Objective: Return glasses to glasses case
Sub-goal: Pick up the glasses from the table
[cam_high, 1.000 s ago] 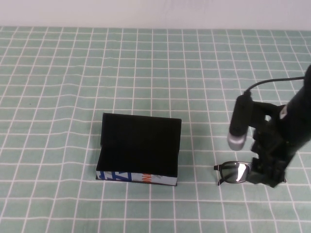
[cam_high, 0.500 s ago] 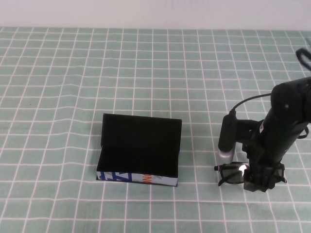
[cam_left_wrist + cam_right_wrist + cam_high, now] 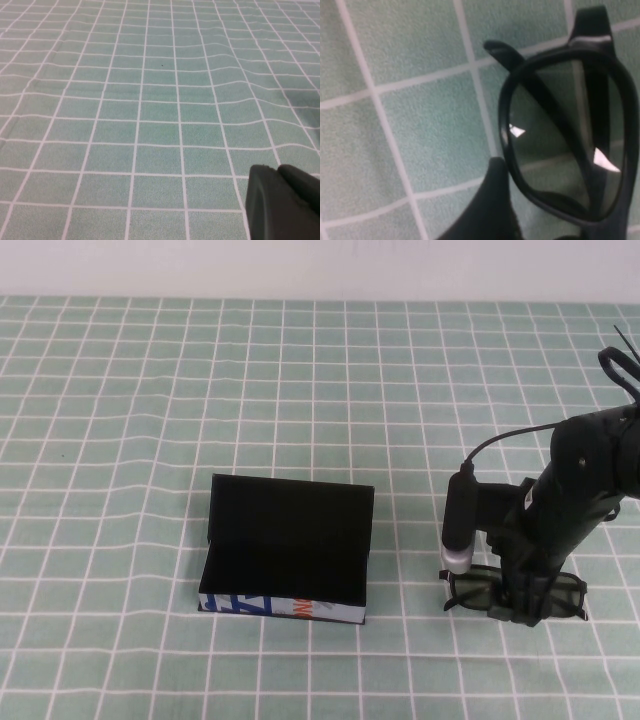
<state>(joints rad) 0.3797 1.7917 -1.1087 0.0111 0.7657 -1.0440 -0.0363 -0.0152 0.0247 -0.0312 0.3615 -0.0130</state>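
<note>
The black thick-framed glasses (image 3: 468,592) lie on the green checked cloth at the front right, to the right of the glasses case. The glasses case (image 3: 287,552) is a black box standing open, with its lid upright at the back and a white printed front strip (image 3: 280,607). My right gripper (image 3: 520,606) is low over the middle of the glasses and hides that part. In the right wrist view one black finger (image 3: 492,205) sits just outside the rim of a tinted lens (image 3: 560,140); the jaws look open. My left gripper (image 3: 282,202) shows only in the left wrist view, shut and empty.
The green cloth with white grid lines (image 3: 150,420) covers the whole table, slightly rippled. A cable (image 3: 500,440) loops from the right arm above the glasses. A pale wall edge runs along the far side.
My right arm has moved left and down onto the glasses, now covering their middle. The glasses and the case have not moved.
</note>
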